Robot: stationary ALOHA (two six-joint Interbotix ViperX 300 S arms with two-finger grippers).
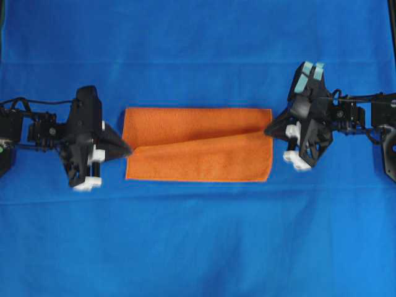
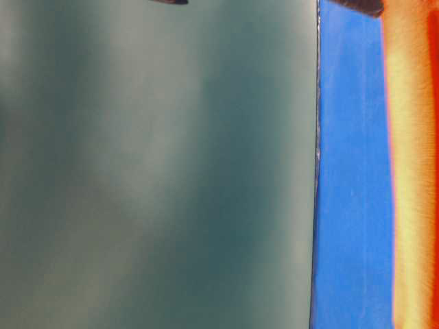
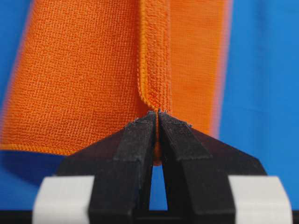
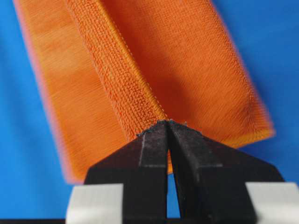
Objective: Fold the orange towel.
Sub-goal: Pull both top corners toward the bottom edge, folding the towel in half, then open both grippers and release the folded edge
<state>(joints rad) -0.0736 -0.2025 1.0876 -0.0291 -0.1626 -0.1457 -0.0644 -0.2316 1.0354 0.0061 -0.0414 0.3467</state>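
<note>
The orange towel lies on the blue cloth, partly doubled over, with a raised hem running across it from left to right. My left gripper is shut on that hem at the towel's left end; in the left wrist view the black fingertips pinch the orange towel. My right gripper is shut on the hem at the right end, and its fingertips clamp the orange towel in the right wrist view. The table-level view catches only a blurred strip of the orange towel.
A large blue cloth covers the whole table. A blurred grey-green surface fills most of the table-level view, with the blue cloth beside it. Both arms reach in from the left and right sides.
</note>
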